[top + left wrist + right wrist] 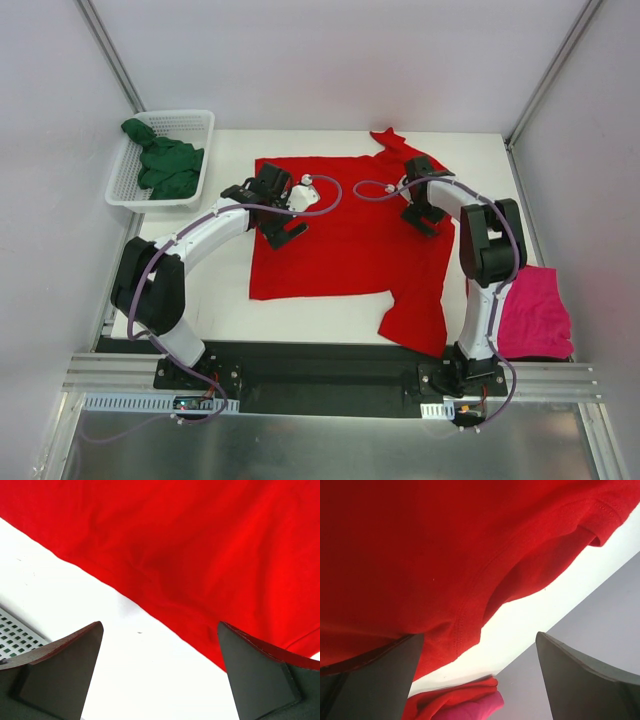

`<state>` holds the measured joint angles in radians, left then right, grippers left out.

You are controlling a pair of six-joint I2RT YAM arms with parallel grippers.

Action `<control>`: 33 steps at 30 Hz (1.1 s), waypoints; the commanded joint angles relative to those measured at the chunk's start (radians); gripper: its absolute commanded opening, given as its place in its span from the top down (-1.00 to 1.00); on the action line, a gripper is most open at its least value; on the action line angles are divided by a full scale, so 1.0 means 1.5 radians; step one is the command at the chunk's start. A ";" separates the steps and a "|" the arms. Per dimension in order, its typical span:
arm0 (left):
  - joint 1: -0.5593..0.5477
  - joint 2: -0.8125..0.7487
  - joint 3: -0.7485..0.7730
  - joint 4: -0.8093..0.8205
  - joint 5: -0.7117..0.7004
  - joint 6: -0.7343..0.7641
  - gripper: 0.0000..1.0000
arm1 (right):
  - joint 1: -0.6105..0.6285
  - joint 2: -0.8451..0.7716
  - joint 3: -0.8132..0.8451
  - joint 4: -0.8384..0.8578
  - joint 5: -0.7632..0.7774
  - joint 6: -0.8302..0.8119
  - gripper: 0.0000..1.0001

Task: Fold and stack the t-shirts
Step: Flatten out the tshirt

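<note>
Left gripper (pixel 281 210) hangs just above the red tee (pixel 350 250) at its far-left part, jaws spread as wide as they go and holding nothing. In its wrist view it straddles the tee's edge, with one finger (pixel 260 672) over cloth and the other over bare worktop (pixel 230 310). Right gripper (pixel 420 212) is just as wide open and empty, low over the tee's far-right part where a seam and a sleeve hem (pixel 600 522) show.

The step looks like taking hold of the tee's far side to flatten or fold it. To do that well, each gripper should come down at the edge itself so one finger slips under the cloth. They should grip matching spots on the two sides and lift together, so the fabric does not skew. On the right the cloth is bunched, so there is a risk of pinching a double layer.

The tee lies mid-worktop, crooked: one sleeve is crumpled past its far-right corner and a flap trails off its near-right corner toward the arm bases. There is bare worktop left of the tee and in a strip along its near hem. Right of it the room is tight, with the worktop's edge and the wall close. The pink tee (pixel 535 320) lies right of the trailing flap. The basket (pixel 190 120) holding the green tee (pixel 165 168) stands off the tee's far-left corner.
</note>
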<state>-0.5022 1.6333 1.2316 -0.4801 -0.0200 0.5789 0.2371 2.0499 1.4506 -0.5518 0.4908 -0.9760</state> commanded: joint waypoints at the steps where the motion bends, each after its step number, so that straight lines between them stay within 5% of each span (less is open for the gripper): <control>1: 0.002 -0.033 -0.001 -0.013 -0.012 -0.011 -0.99 | -0.013 0.018 0.050 -0.087 -0.033 0.044 -1.00; 4: 0.002 -0.027 -0.007 -0.013 -0.019 -0.003 -0.99 | -0.014 -0.012 0.126 -0.175 -0.115 0.090 -1.00; 10: 0.009 0.000 -0.009 -0.013 -0.016 -0.011 -0.99 | -0.013 -0.030 0.212 -0.147 -0.122 0.081 -1.00; 24: -0.014 0.118 0.123 -0.029 0.012 0.027 -0.99 | -0.046 0.096 0.189 0.279 0.091 -0.146 -1.00; 33: -0.116 0.202 0.330 -0.029 0.139 0.034 -0.99 | -0.071 0.167 0.263 0.355 0.129 -0.202 -1.00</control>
<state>-0.6079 1.8915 1.6108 -0.5171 0.0601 0.6189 0.1421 2.2784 1.7737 -0.1211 0.6228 -1.2278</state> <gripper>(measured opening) 0.993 0.996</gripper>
